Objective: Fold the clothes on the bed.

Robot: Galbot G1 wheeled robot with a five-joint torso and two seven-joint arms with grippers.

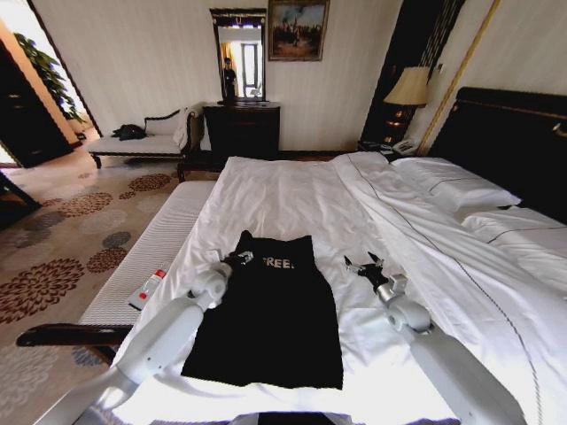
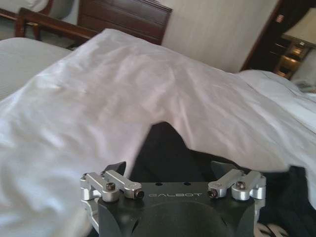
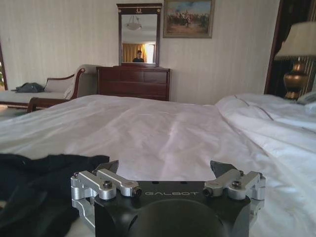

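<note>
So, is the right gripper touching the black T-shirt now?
Apart. The head view shows white sheet between the right gripper and the black T-shirt.

A bedroom: large white bed (image 1: 292,190), dark dresser (image 1: 241,130) under a mirror (image 1: 239,55), bedside lamp (image 1: 408,88)

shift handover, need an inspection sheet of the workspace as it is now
surface: bed with white sheet, rumpled, duvet pulled toward the pillow side
job's things: black T-shirt lies on the sheet, sleeves tucked in, full body width, lettering up
clutter: bottle on the bench beside the bed
grippers: left gripper at the shirt's top left corner, jaws open; right gripper over bare sheet right of the shirt, jaws open
cables: nothing seen
surroundings: dresser with mirror, chaise with dark bundle, lamp, patterned carpet
</note>
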